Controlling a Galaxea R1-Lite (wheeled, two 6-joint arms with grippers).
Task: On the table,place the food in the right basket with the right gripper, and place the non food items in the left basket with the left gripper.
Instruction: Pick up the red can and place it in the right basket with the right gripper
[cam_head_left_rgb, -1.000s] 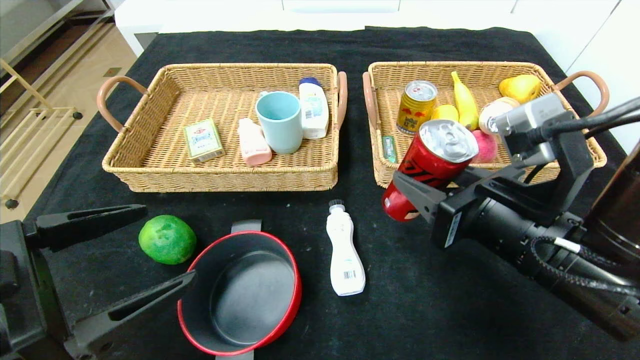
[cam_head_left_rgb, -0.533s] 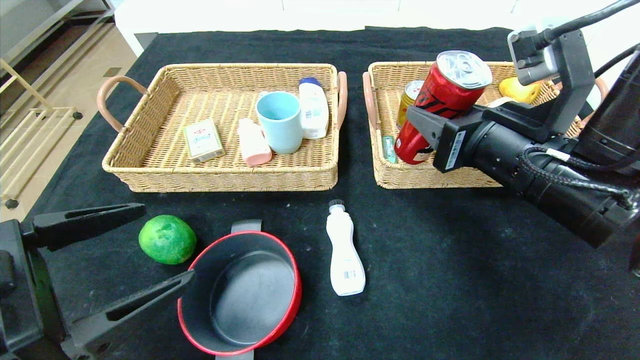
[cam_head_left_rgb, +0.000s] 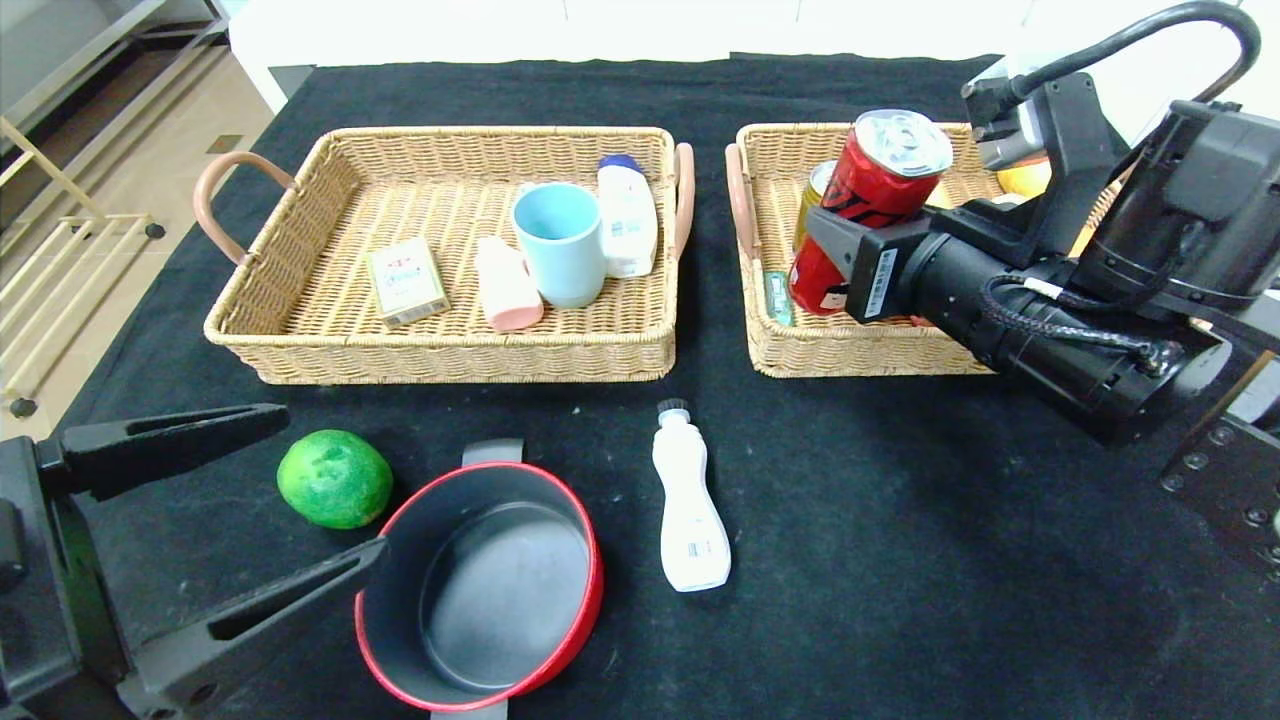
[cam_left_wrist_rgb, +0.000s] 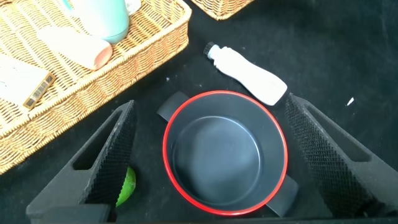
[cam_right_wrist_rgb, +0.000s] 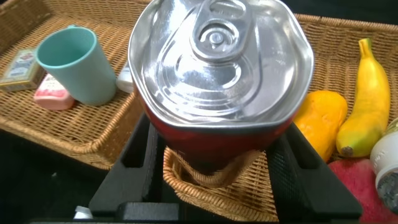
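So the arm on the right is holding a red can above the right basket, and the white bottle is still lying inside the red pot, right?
Not quite. The right gripper does hold the red can above the right basket, but the white bottle lies on the black cloth beside the red pot, not inside it. The head view shows this.

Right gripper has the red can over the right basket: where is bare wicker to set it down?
Right gripper holds the red soda can over the right wicker basket. Bare wicker shows along the near wall, beside the green packet. Behind, it is crowded: gold can, yellow banana, orange fruit.
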